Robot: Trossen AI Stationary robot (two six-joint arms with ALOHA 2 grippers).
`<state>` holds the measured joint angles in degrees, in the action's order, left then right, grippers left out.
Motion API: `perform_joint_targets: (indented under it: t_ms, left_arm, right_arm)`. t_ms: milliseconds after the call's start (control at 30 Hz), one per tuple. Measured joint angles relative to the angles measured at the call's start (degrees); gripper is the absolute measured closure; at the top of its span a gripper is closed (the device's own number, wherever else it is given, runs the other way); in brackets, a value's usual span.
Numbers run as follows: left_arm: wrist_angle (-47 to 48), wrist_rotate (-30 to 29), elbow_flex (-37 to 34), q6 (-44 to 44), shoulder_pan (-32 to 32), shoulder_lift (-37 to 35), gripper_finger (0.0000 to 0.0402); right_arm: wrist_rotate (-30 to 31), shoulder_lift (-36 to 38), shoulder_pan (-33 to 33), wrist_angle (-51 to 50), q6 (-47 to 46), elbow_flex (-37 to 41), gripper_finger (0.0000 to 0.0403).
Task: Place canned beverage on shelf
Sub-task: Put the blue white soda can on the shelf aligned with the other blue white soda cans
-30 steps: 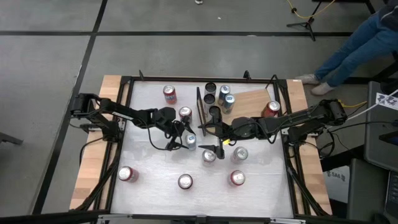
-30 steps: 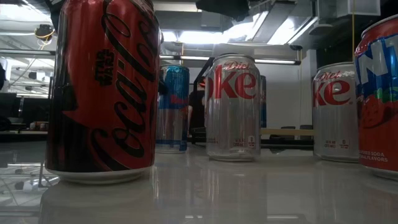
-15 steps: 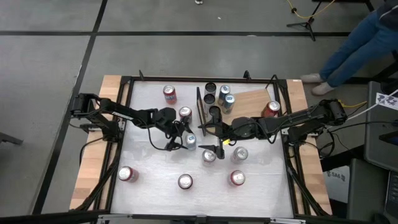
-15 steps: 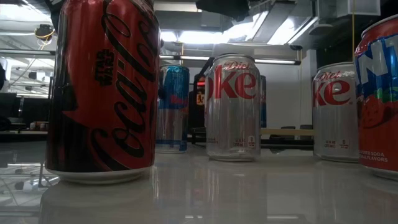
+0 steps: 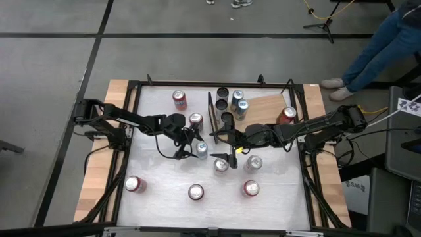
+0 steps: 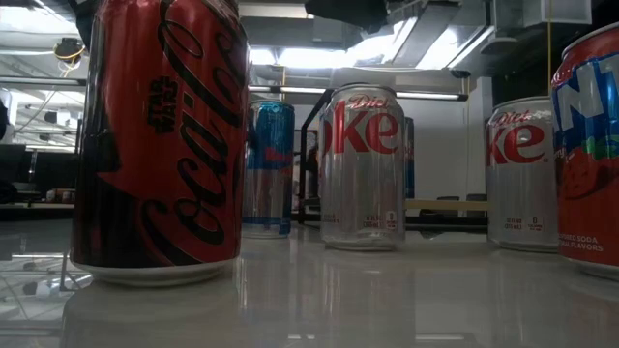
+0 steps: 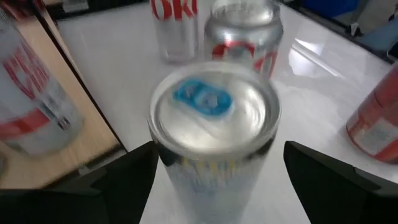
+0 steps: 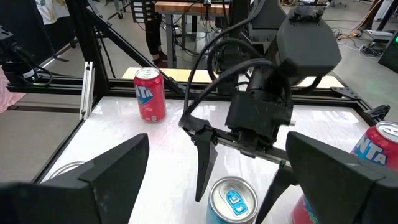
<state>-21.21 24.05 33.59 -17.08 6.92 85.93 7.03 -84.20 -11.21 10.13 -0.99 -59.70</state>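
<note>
Two open grippers meet mid-table: the left gripper [image 5: 196,150] straddles a blue-tabbed can [image 7: 214,121], jaws yet to close, shelf [image 5: 263,106] nearby; the right gripper [image 5: 227,149] waits open.

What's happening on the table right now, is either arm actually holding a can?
Not yet. The left gripper straddles the silver can with the blue tab, fingers open either side, not closed. The right gripper hovers open just opposite. The light-brown wooden shelf with the black frame already carries several cans; others stand about the white tabletop.
</note>
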Motion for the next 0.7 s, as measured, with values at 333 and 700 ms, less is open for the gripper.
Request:
perform_joint_targets:
  t_ms: [333, 700]
  left_arm:
    - [9.8, -5.2, 0.0, 0.1, 0.2, -6.0, 0.0063]
    - [10.0, -5.8, 0.0, 11.8, 0.0, -9.2, 0.0063]
  right_arm:
    - [0.0, 0.0, 0.0, -0.9, 0.0, 0.0, 0.0036]
    - [0.0, 0.0, 0.0, -1.2, 0.0, 0.0, 0.0036]
